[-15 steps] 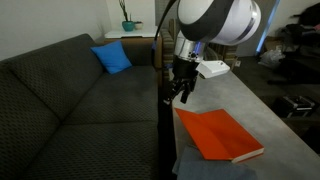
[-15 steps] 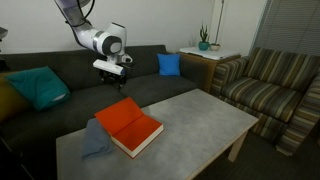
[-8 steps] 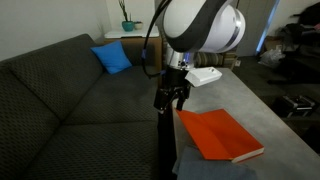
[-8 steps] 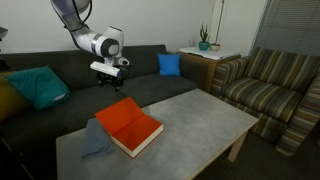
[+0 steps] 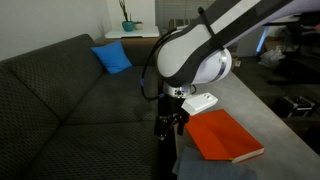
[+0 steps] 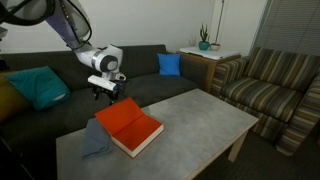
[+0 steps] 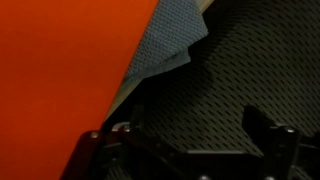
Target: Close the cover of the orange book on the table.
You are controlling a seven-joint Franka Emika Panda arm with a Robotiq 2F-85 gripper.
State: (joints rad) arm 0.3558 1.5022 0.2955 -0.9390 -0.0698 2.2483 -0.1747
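Observation:
The orange book (image 6: pixel 128 124) lies flat on the grey table (image 6: pixel 205 122), its cover folded open towards the sofa with the plain orange inside (image 5: pixel 222 133) facing up and pale page edges showing along one side. My gripper (image 5: pixel 170 122) hangs over the sofa-side edge of the table, just beside the book's edge and above it; it also shows in an exterior view (image 6: pixel 104 93). In the wrist view the cover (image 7: pixel 60 70) fills the left, and my gripper (image 7: pixel 190 135) is open with only dark sofa fabric between its fingers.
A grey cloth (image 6: pixel 94 138) lies against the book's near corner and shows in the wrist view (image 7: pixel 165 50). A dark sofa (image 5: pixel 60 100) with a blue cushion (image 5: pixel 112 57) runs along the table. A striped armchair (image 6: pixel 270 85) and a side table with a plant (image 6: pixel 205 48) stand beyond.
My gripper has moved lower and along the table's sofa-side edge, from beyond the book's far corner to beside its edge. The book and cloth have not moved.

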